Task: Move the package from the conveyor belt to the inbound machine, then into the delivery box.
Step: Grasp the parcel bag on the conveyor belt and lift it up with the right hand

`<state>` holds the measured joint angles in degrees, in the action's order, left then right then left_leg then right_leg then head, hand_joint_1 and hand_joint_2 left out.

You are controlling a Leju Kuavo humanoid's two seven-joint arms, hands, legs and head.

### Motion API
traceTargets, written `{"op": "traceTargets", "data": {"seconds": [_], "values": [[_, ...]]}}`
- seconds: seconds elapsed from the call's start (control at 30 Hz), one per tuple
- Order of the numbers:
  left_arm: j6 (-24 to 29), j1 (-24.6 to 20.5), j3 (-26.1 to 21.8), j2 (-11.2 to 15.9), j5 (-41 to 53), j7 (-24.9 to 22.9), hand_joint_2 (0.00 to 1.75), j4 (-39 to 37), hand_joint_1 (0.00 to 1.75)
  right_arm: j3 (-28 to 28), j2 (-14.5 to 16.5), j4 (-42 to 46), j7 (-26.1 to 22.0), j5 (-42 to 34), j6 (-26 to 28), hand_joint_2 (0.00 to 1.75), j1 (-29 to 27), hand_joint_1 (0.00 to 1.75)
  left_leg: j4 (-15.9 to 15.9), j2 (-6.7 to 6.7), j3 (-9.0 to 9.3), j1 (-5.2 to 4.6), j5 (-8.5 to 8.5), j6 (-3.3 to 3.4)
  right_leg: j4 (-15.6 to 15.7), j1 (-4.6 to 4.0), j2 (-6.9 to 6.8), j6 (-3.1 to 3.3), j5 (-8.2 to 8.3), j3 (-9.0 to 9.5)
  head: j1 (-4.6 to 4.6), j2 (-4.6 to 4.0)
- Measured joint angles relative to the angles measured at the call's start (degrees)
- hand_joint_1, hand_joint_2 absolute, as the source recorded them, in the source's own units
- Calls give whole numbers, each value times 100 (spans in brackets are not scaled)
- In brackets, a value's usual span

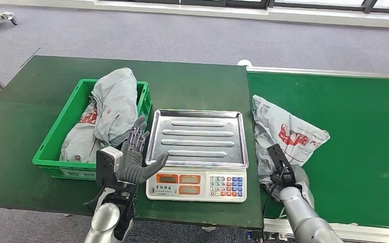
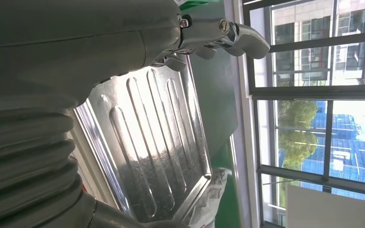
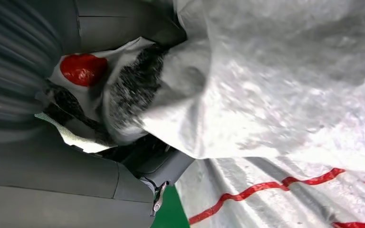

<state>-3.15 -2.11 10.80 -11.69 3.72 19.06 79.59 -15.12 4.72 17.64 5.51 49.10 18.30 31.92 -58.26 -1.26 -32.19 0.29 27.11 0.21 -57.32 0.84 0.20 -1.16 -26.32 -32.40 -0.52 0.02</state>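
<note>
The package [image 1: 288, 134], a grey plastic mailer with red print, is lying on the green conveyor belt [image 1: 364, 126] at the right of the head view, just beside the edge of the desk [image 1: 25, 121]. Its near end is being gripped by the right hand [image 1: 283, 174]: in the right wrist view the bag's crumpled plastic [image 3: 266, 85] is being bunched inside the curled fingers [image 3: 166, 164]. The package is judged not yet lifted, so the first leg of the task is only being started; the transfer to the inbound machine and the drop into the delivery box are both left to do.

The inbound machine [image 1: 198, 152], a weighing scale with a steel tray and a keypad, is standing at the centre of the frame with its tray bare. The delivery box [image 1: 50, 147], a green crate at centre left, is already being occupied by other grey mailers [image 1: 112, 104], piled above its rim, so room for another is judged tight.

The left hand [image 1: 134, 157] is being held up between crate and scale, fingers [image 1: 138, 136] spread wide and nothing held. Its thumb is reaching over the tray's near left corner, where the later handover could be obstructed.
</note>
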Motion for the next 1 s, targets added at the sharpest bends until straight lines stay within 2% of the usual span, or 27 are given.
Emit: {"op": "traceTargets", "data": {"seconds": [0.27,0.47,0.57,0.8,1.0], "values": [[0,9,-2,0,1,-2,175,27,0,-88,16,0,-154,-39,165,175,-47,175,0,-1,-3,1,3,-4,-1,-1,0,1,-1,1,1,0],[7,95,-9,0,49,33,175,77,0,-99,153,353,-1277,-128,1141,175,-196,175,0,0,-42,-2,-4,-6,-8,3,2,-2,8,-30,1,0],[20,124,-21,0,88,124,175,89,0,48,220,1204,-1604,-207,1233,175,-338,175,0,1,-71,-3,-14,-7,-10,5,4,-4,18,-62,1,0],[134,151,-86,-1,142,341,175,79,0,1089,178,3867,-1190,-95,1063,175,-564,175,0,24,-100,-4,-18,-9,-19,6,23,4,27,-109,1,0],[142,114,-91,-2,151,366,175,72,0,1688,54,4822,-1228,-320,1115,175,-569,175,1,25,-104,-3,-18,-10,-19,4,25,5,25,-115,0,0]]}}
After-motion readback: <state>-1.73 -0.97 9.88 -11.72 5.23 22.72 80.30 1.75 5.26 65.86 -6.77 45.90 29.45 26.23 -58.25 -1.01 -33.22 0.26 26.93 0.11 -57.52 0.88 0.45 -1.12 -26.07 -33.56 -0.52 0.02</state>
